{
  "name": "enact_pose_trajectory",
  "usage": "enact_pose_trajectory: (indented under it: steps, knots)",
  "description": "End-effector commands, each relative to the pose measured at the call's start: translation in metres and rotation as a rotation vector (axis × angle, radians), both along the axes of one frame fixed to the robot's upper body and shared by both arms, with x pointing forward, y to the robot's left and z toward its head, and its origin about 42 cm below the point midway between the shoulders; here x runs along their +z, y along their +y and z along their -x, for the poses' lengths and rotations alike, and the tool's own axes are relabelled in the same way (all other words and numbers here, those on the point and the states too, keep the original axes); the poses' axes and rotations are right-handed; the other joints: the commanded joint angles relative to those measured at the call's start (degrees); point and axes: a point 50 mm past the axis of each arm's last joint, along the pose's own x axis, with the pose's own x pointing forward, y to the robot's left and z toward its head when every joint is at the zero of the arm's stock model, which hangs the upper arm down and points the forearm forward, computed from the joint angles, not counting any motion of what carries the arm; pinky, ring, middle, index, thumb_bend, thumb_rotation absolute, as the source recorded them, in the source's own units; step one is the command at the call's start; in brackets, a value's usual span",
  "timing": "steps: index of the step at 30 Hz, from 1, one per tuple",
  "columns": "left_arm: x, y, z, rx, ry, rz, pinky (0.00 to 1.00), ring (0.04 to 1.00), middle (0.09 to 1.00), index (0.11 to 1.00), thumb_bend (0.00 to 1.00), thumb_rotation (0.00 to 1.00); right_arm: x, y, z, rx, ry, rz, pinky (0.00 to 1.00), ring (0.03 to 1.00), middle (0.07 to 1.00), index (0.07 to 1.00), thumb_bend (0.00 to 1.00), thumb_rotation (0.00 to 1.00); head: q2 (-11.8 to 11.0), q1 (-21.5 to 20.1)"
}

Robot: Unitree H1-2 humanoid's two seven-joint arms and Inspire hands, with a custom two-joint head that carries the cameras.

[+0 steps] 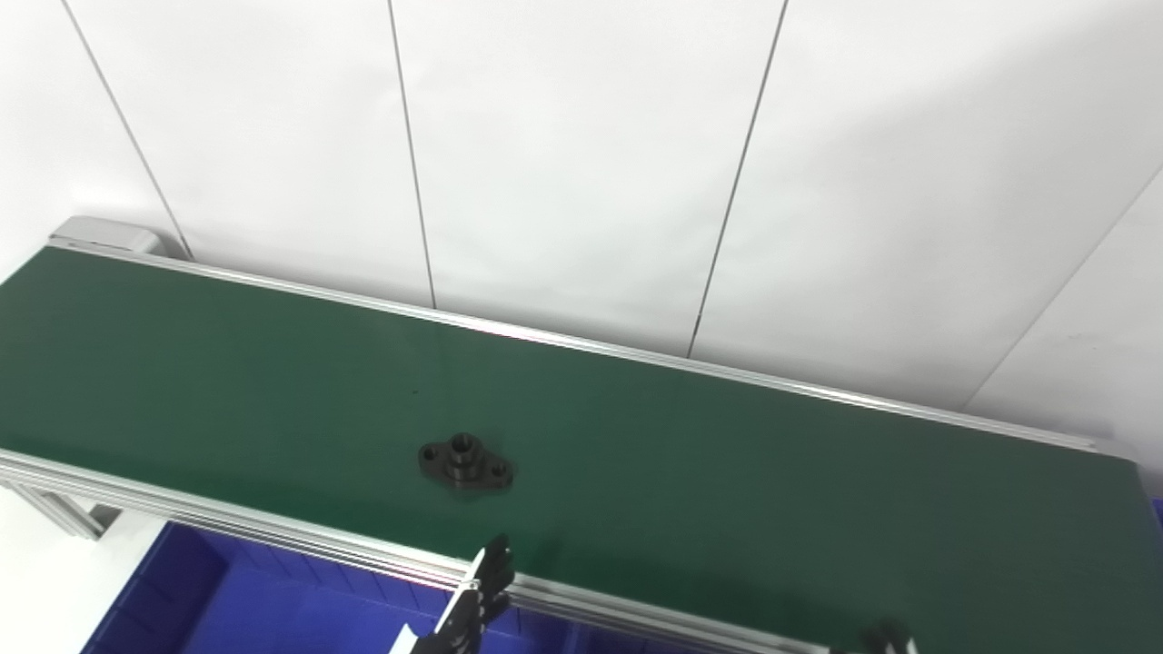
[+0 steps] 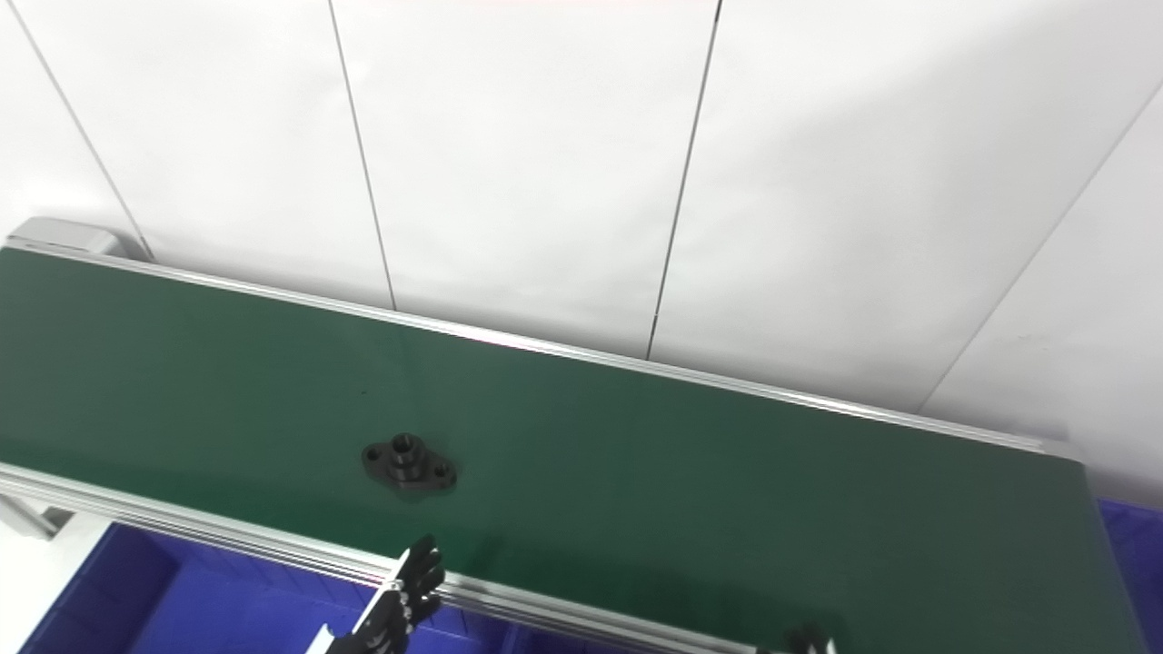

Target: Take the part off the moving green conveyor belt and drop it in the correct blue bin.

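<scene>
A small black flanged part (image 1: 465, 463) with a raised hub and two bolt holes lies on the green conveyor belt (image 1: 727, 472), near its front edge. My left hand (image 1: 472, 604) rises at the bottom, just below the belt's front rail and a little right of the part, fingers extended and apart, holding nothing. Only the fingertips of my right hand (image 1: 886, 639) peek in at the bottom edge, too little to tell their state. A blue bin (image 1: 236, 604) sits below the belt at the lower left.
An aluminium rail (image 1: 273, 536) edges the belt's front, another runs along its back. White wall panels stand behind. A sliver of a second blue bin (image 2: 1131, 545) shows past the belt's right end.
</scene>
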Motion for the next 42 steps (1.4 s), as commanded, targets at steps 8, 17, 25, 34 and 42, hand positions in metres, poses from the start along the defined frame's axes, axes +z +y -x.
enact_pose_trajectory:
  steps: [8, 17, 25, 34, 42]
  knots:
    - [0.011, 0.008, 0.008, -0.007, 0.017, 0.004, 1.0, 1.0, 1.0, 1.0, 0.78, 0.78, 0.046, 0.028, -0.057, 0.09, -0.222, 0.232, 0.84, 0.894, 0.97, 1.0, 0.77, 0.71, 1.0, 0.2]
    - [0.004, 0.011, 0.004, -0.016, 0.021, 0.0, 1.0, 1.0, 1.0, 1.0, 0.78, 0.77, 0.058, 0.063, -0.118, 0.131, -0.239, 0.476, 0.76, 0.856, 0.942, 0.961, 0.8, 0.64, 1.7, -0.9]
    - [0.001, 0.011, 0.0, -0.016, 0.024, 0.002, 1.0, 1.0, 1.0, 1.0, 0.78, 0.77, 0.062, 0.1, -0.159, 0.17, -0.278, 0.81, 0.71, 0.845, 0.905, 0.93, 0.83, 0.55, 2.2, -1.4]
    - [0.002, 0.007, -0.004, -0.021, 0.012, 0.004, 1.0, 1.0, 1.0, 1.0, 0.77, 0.77, 0.057, 0.132, -0.189, 0.194, -0.267, 0.96, 0.67, 0.781, 0.846, 0.89, 0.86, 0.5, 2.6, -1.8]
    - [0.002, 0.003, -0.004, -0.02, 0.013, -0.004, 1.0, 1.0, 1.0, 1.0, 0.79, 0.78, 0.047, 0.149, -0.207, 0.224, -0.3, 1.114, 0.6, 0.697, 0.781, 0.85, 0.89, 0.51, 2.8, -1.4]
